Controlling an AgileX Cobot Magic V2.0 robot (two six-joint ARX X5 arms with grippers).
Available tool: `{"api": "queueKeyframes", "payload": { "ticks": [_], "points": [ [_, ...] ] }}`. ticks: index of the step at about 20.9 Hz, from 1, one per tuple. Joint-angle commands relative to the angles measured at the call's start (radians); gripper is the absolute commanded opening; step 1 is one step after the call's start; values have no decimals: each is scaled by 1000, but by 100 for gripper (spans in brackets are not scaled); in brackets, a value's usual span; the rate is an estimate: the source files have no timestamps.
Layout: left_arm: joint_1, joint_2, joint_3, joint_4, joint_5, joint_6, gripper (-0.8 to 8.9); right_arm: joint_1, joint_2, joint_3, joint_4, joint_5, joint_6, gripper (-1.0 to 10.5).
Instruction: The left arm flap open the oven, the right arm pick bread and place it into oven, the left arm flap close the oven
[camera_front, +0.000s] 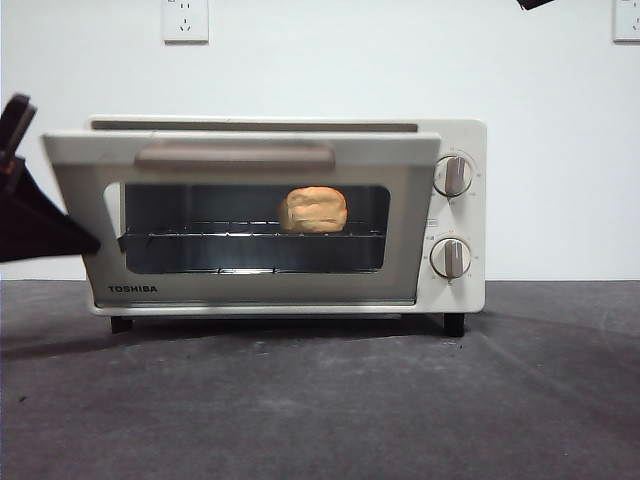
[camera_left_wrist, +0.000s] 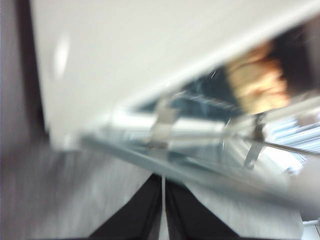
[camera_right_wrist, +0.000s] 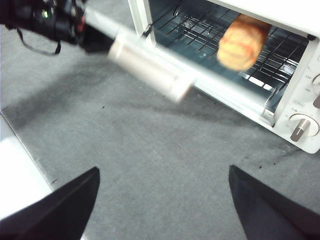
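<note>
Left gripper, jaws pressed together and empty, sits at the left edge of the half-raised door of the oven. Bread lies on the rack inside. That hinged door looks light, stiff; push its edge. Right gripper waits open.

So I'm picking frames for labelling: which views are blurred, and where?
Left wrist view: smeared all over, oven and bread streaked. Right wrist view: only the door handle blurs; bread sharp. Front view: crisp, a shadow under the oven.
</note>
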Motion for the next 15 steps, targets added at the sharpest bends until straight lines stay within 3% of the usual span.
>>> {"api": "queueKeyframes", "payload": {
  "ticks": [1, 7, 15],
  "points": [
    [14, 9, 14, 58, 2, -30, 15, 11, 7, 10, 6, 3, 14, 411],
    [14, 9, 16, 132, 3, -60, 15, 11, 8, 10, 7, 4, 27, 411],
    [-6, -72, 16, 56, 1, -46, 16, 11, 8, 10, 7, 14, 25, 411]
  ]
}}
